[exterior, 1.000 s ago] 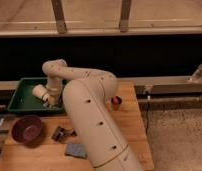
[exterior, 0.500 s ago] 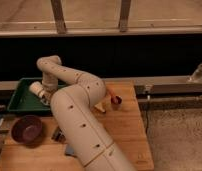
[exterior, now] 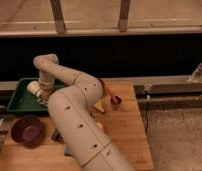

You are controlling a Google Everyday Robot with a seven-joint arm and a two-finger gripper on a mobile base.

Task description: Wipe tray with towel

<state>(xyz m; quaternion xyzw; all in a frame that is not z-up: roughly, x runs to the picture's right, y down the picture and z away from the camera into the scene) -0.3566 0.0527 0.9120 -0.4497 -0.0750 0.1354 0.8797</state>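
The gripper point(exterior: 40, 95) has shifted further left over the green tray point(exterior: 19, 102) at the counter's point(exterior: 124, 130) back-left corner; whether its jaws are clenched I cannot tell. The towel is hidden. A maroon bowl point(exterior: 27, 129) sits just in front of the tray.

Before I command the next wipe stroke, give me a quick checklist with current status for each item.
1. Gripper over the green tray: ok, it sits at the tray's right part.
2. Towel under the gripper: cannot tell, the arm hides it.
3. Tray flat on the wooden table: ok.
4. Purple bowl out of the stroke path: ok, it sits on the table in front of the tray.
5. Small orange-red object away from the tray: ok, it lies right of the arm.
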